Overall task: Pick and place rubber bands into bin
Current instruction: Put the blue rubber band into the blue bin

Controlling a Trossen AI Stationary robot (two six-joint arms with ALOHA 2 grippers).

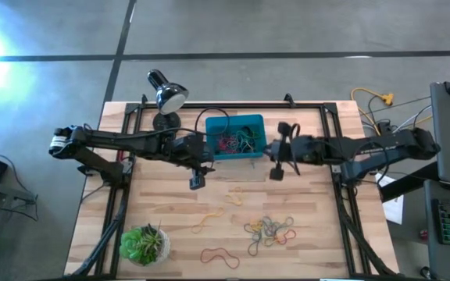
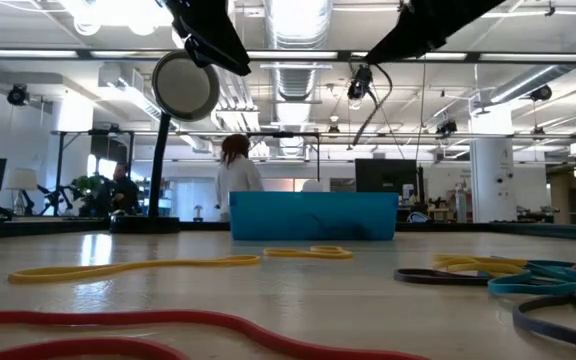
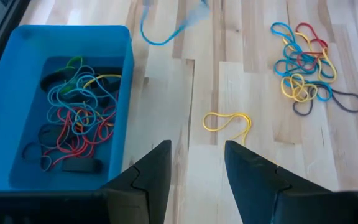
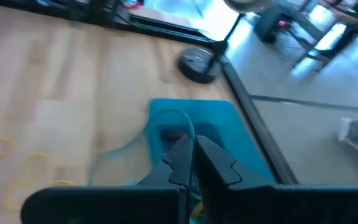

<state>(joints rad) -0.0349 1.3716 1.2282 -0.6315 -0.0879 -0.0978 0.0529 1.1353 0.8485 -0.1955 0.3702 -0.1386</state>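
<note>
The teal-blue bin [image 1: 237,136] stands at the table's far middle and holds several rubber bands [image 3: 76,118]. More bands lie in a pile [image 1: 270,229] near the front. Loose bands lie apart: a small yellow one [image 3: 225,121], a long yellow one [image 1: 208,220] and a red one [image 1: 219,255]. My left gripper [image 3: 194,168] hovers open just left of and nearer than the bin, with nothing between its fingers. My right gripper [image 4: 193,155] hangs in the air to the right of the bin [image 4: 229,124], shut on a blue rubber band [image 4: 178,118]. My right gripper pinches the blue band between its two shut fingertips. A loop of the band [image 4: 178,118] stands out past the tips and a strand [image 4: 120,152] trails to one side. The fingers slant down from the table's right, pointing at the bin. The band [image 3: 166,31] hangs slack, clear of the table.
A black desk lamp [image 1: 166,94] stands at the far left, beside the bin. A green potted plant [image 1: 144,243] sits at the near left corner. Bare wood lies between the bin and the pile of bands. In the low view, people show in the room beyond the table [image 2: 236,175].
</note>
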